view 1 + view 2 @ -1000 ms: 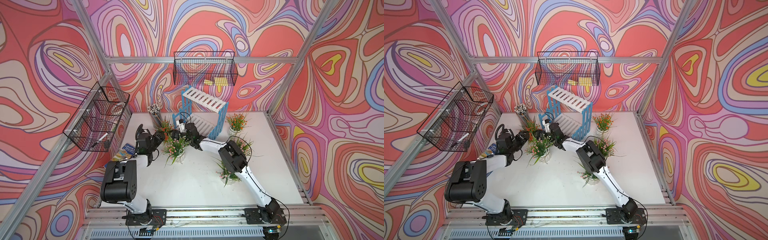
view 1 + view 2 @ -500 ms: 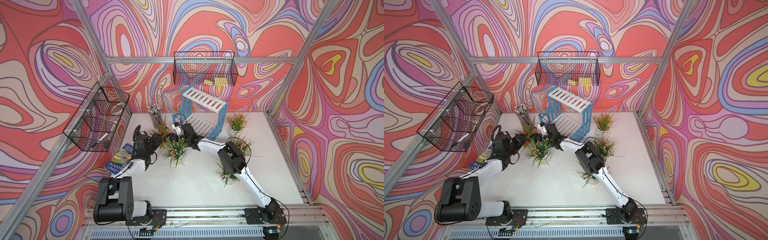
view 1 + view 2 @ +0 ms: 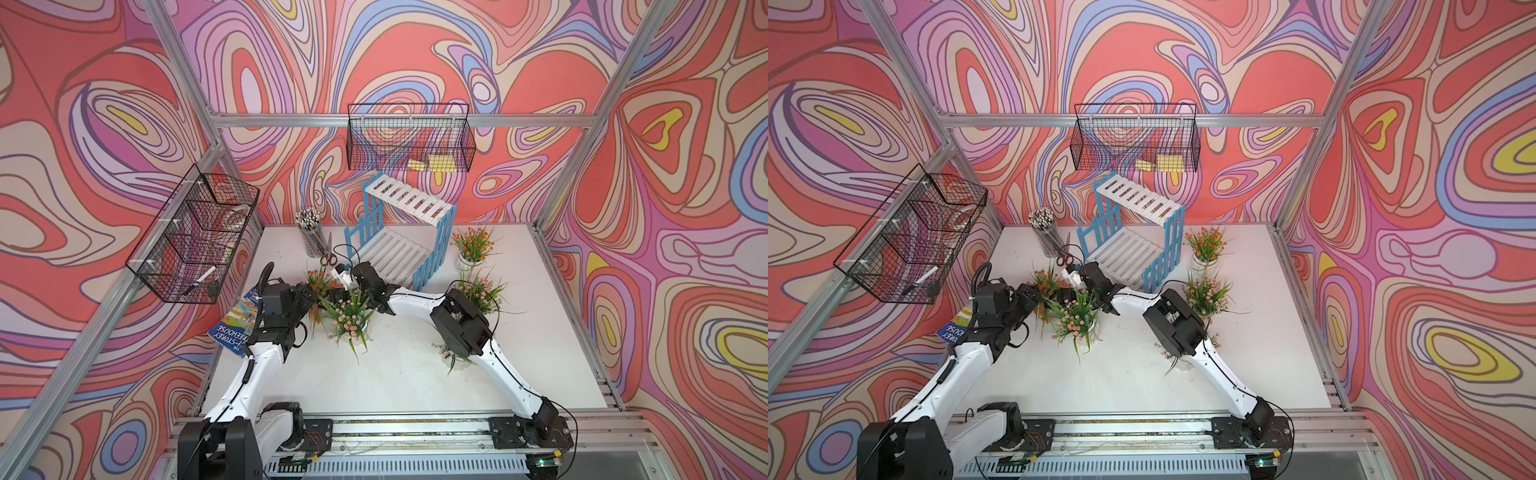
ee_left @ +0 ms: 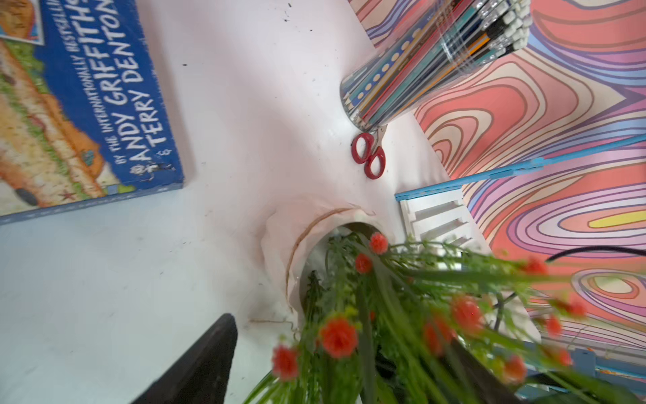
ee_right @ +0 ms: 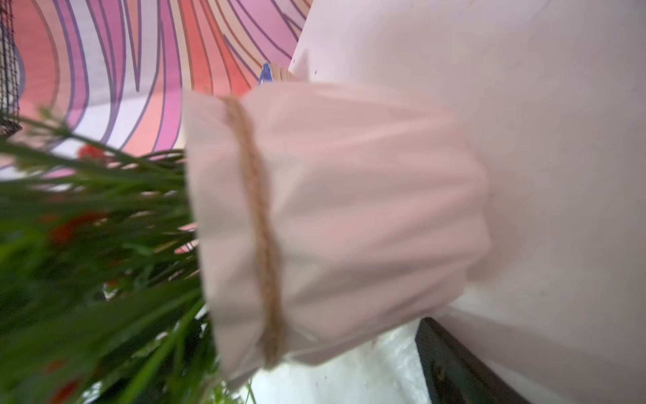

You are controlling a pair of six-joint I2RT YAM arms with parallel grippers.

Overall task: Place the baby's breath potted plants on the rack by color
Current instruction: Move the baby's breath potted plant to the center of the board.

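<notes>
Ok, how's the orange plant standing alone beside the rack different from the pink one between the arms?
The orange plant has orange-red flowers; the pink plant has pale pink ones. The orange plant stands at the back beside the rack, clear of the arms; the pink plant stands further forward, with the left arm and right arm close by. Both are green sprigs in white pots on the table.

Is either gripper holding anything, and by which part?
Left gripper: open, orange-flowered plant's sprigs between its fingers, nothing gripped. Right gripper: up against that plant's pot; open, nothing gripped.
</notes>
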